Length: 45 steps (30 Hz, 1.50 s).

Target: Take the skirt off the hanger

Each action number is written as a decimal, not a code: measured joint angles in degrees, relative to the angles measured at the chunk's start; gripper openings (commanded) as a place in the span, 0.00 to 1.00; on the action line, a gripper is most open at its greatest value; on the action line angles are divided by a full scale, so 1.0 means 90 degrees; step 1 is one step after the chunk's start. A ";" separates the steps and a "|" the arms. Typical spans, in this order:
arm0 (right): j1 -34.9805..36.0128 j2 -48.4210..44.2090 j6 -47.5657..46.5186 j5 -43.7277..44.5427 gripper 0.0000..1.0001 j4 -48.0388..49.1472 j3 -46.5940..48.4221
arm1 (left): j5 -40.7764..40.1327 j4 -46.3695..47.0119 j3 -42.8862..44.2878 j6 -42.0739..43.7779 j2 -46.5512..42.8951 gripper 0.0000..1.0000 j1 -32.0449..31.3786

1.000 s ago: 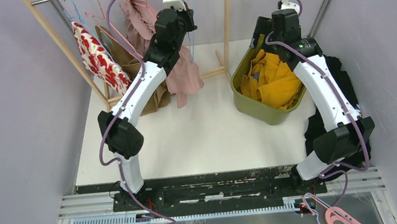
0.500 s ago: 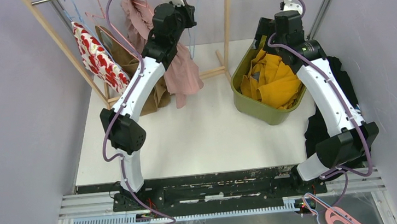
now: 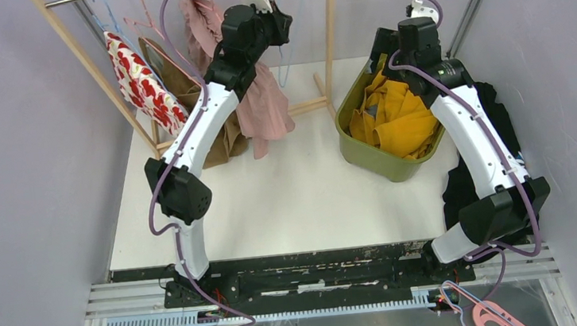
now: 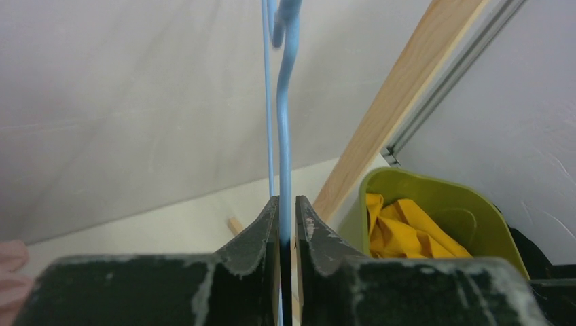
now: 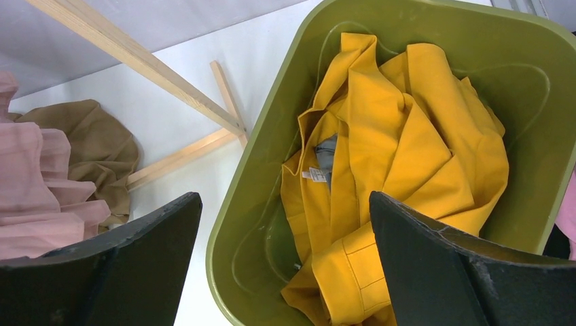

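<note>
Pinching: left gripper [image 4: 286, 212] jaws nearly together on blue hanger [image 4: 284, 136] wire
Right gripper [image 5: 285, 204]: jaws spread wide, holding nothing, above green bin [image 5: 234, 204] of yellow cloth [image 5: 407, 136]
Skirt [image 3: 268, 113]: pink, hanging at wooden rack [image 3: 330, 31], beside left arm [image 3: 202, 127]

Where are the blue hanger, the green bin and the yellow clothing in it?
blue hanger [image 4: 284, 149]: left wrist view, on its thick wire stem.
green bin [image 5: 255, 204]: right wrist view, on its inner left wall.
yellow clothing [image 5: 407, 136]: right wrist view, on a broad fold.
</note>
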 measured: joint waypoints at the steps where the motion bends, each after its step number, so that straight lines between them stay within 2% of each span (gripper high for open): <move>1: 0.0000 -0.0005 0.0000 0.0000 1.00 -0.0010 -0.0012 | 0.0039 -0.0085 0.0010 0.0002 0.0000 0.23 0.0000; 3: 0.0000 -0.0007 0.0000 0.0000 1.00 -0.0017 -0.0034 | 0.0158 -0.0284 0.0032 0.0000 0.0041 0.33 -0.0005; 7: 0.0000 -0.0010 -0.0002 0.0000 1.00 -0.0022 -0.0034 | 0.0381 -0.0534 0.0056 0.0005 0.0228 0.44 -0.0005; 15: 0.0000 -0.0012 -0.0015 -0.0007 1.00 -0.0017 -0.0061 | 0.0534 -0.0782 0.0058 0.0189 0.0294 0.78 -0.0007; 18: 0.0000 -0.0012 -0.0017 -0.0010 0.99 -0.0022 -0.0087 | 0.0532 -0.0831 0.0056 0.0362 0.0238 0.86 -0.0007; 23: 0.0029 -0.0017 -0.0068 -0.0010 1.00 -0.0019 -0.0100 | 0.0522 -0.0911 -0.0114 0.0600 -0.0209 0.93 -0.0007; 27: 0.0041 -0.0078 -0.0160 -0.0007 1.00 -0.0017 -0.0165 | 0.0454 -0.1015 -0.0362 0.0811 -0.0835 0.94 -0.0007; 29: 0.0041 -0.0138 -0.0199 0.0000 1.00 -0.0019 -0.0209 | 0.0432 -0.1025 -0.0495 0.0918 -0.1137 0.99 -0.0012; 40: 0.0119 -0.0372 -0.0330 0.0051 0.99 -0.0022 -0.0447 | 0.0685 -0.1054 -0.1768 0.1292 -0.2608 1.00 -0.0143; 45: 0.0219 -0.0374 -0.0495 0.0153 1.00 -0.0068 -0.0505 | 0.0272 -0.1054 -0.2215 0.1396 -0.3179 0.99 -0.0192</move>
